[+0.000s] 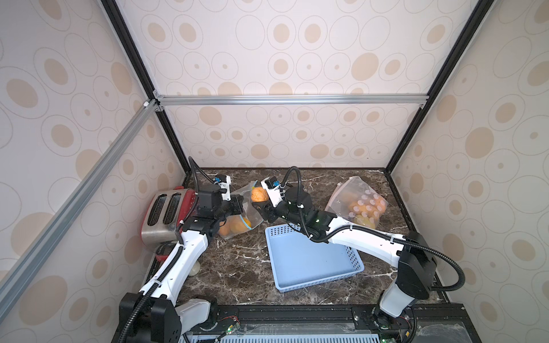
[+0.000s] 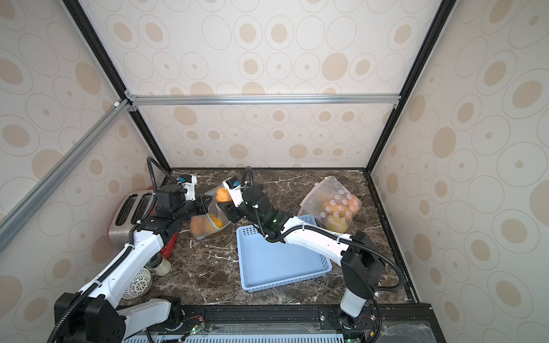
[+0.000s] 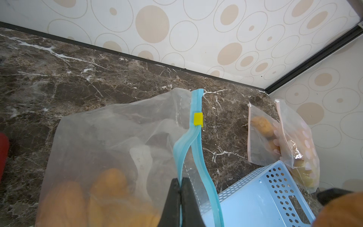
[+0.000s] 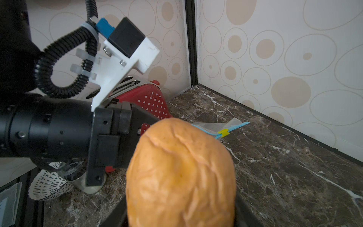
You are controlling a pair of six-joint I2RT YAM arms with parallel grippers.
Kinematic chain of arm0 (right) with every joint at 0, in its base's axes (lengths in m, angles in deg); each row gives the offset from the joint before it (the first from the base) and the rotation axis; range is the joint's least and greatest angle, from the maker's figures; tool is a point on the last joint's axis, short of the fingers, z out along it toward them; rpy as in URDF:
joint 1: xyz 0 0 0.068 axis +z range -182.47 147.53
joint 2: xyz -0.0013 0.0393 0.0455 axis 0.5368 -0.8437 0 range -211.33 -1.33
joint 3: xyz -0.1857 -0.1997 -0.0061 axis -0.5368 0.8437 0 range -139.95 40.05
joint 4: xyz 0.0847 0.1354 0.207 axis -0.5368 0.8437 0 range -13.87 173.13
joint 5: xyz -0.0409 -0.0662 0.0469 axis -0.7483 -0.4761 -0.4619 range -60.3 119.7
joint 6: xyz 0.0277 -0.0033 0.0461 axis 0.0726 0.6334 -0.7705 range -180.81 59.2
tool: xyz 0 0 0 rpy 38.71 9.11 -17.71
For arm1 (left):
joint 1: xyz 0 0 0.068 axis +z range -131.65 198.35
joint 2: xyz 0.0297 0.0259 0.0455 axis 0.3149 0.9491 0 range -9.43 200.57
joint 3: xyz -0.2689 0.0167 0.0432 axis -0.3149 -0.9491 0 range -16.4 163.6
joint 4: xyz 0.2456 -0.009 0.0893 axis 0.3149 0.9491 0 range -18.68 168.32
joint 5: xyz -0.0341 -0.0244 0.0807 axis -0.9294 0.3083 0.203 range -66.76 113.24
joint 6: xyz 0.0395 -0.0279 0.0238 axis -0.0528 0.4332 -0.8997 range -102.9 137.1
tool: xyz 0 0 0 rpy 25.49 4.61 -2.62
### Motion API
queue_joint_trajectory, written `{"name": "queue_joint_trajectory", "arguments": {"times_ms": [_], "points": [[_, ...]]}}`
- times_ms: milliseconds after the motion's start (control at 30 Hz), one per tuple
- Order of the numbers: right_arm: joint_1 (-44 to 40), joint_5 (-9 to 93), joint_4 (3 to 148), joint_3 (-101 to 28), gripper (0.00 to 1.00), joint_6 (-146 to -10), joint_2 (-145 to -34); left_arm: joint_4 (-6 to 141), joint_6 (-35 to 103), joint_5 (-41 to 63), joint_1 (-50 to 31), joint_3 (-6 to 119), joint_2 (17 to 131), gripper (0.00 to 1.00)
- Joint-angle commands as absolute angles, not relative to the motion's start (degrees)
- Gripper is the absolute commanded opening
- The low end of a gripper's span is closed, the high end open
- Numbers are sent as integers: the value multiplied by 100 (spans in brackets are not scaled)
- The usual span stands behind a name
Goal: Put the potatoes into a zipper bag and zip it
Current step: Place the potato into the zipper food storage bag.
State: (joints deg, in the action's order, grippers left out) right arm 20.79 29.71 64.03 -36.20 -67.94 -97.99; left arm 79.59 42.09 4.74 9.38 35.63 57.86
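A clear zipper bag [image 1: 249,212] with a blue zip strip and a yellow slider [image 3: 198,119] lies at the back left of the marble table. Several orange potatoes [image 1: 234,227] rest inside it. My left gripper [image 3: 180,179] is shut on one lip of the bag's mouth, and the other lip bows away from it, so the mouth gapes. My right gripper [image 4: 179,206] is shut on a wrinkly orange-tan potato [image 4: 180,176]. In both top views this potato [image 2: 223,195] hangs just above the bag's mouth, next to the left gripper [image 1: 239,205].
An empty light-blue basket [image 1: 312,261] lies under the right forearm. A red and steel toaster [image 1: 166,213] stands at the left wall. A dotted bag with potatoes [image 1: 359,205] sits at the back right. A patterned cup [image 2: 136,285] stands by the left arm's base.
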Motion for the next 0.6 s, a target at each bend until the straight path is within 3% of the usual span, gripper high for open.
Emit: {"name": "queue_joint_trajectory", "arguments": {"times_ms": [0, 567], "points": [[2037, 3144, 6087, -3713, 46, -6892, -9854, 7904, 4083, 528, 958, 3687, 5646, 0], [2010, 3220, 6343, -3903, 45, -6872, -10038, 7912, 4099, 518, 959, 3668, 5702, 0]]}}
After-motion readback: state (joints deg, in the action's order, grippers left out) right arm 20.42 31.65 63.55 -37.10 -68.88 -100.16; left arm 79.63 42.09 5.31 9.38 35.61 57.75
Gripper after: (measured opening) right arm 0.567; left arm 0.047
